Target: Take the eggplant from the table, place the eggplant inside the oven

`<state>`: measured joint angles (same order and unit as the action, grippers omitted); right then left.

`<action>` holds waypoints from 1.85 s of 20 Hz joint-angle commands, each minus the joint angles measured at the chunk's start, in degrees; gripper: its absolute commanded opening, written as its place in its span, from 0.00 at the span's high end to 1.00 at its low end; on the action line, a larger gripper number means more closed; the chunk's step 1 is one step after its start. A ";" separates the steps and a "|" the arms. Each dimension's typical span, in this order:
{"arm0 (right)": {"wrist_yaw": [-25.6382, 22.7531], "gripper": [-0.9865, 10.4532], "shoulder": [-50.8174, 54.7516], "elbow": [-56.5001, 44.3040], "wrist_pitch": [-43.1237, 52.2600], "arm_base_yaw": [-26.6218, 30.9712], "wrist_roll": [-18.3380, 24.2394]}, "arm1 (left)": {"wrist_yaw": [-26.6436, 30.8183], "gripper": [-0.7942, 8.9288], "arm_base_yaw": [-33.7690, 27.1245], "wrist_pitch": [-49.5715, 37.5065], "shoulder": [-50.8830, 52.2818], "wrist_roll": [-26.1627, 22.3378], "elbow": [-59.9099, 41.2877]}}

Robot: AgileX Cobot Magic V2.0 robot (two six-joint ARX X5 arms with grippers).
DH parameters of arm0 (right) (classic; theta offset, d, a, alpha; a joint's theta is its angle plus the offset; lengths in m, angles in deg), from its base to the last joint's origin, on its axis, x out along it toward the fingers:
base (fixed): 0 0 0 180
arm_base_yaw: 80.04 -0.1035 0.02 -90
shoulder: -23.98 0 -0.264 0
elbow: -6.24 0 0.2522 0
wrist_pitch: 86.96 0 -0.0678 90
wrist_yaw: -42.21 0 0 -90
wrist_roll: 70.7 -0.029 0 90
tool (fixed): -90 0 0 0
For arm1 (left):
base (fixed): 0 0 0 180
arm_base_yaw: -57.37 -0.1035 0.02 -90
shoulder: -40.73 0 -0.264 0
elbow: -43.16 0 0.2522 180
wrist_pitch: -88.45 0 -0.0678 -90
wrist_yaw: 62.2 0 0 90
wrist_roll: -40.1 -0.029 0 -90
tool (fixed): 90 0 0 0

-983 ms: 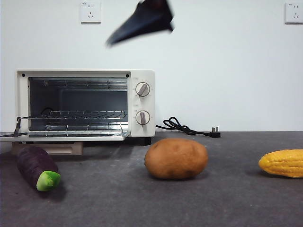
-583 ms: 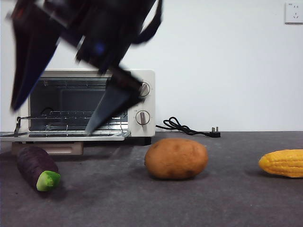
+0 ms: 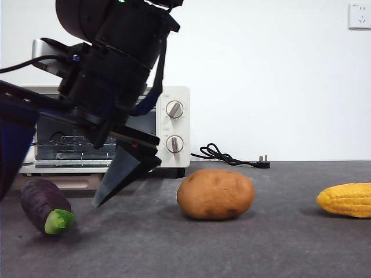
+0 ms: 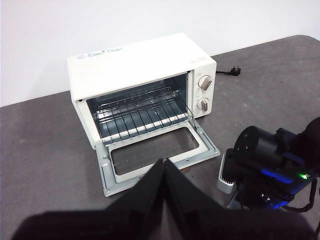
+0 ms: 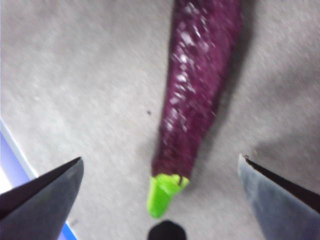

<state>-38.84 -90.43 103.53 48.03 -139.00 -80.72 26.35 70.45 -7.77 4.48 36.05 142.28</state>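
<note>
Hovering over the eggplant (image 3: pixel 46 206) with its jaws spread wide on either side, the right end effector (image 5: pixel 160 192) looks placed to drop and close on it — the eggplant lies untouched on the surface (image 3: pixel 261 249), just in front of the oven (image 3: pixel 168 124). The right wrist view alone shows that straddle; the left wrist view shows the oven's door folded flat and the wire rack (image 4: pixel 137 114) bare, with the left end effector (image 4: pixel 164 165) pressed together and waiting well back.
</note>
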 commanded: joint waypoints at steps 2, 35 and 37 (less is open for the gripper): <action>-0.66 0.40 -2.05 0.20 1.46 -1.31 -2.01 | -0.07 0.92 -0.02 -0.24 0.28 -0.63 -0.42; 12.98 0.92 4.48 5.35 6.84 4.02 -9.18 | -0.02 0.92 0.37 1.29 0.26 -2.10 -0.42; 14.25 0.92 4.28 6.21 8.59 6.67 -11.28 | -0.02 0.92 0.37 1.29 0.26 -2.08 -0.42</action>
<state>-24.87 -85.31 109.38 56.31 -132.05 -90.53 26.35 70.47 -6.29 4.48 34.56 142.28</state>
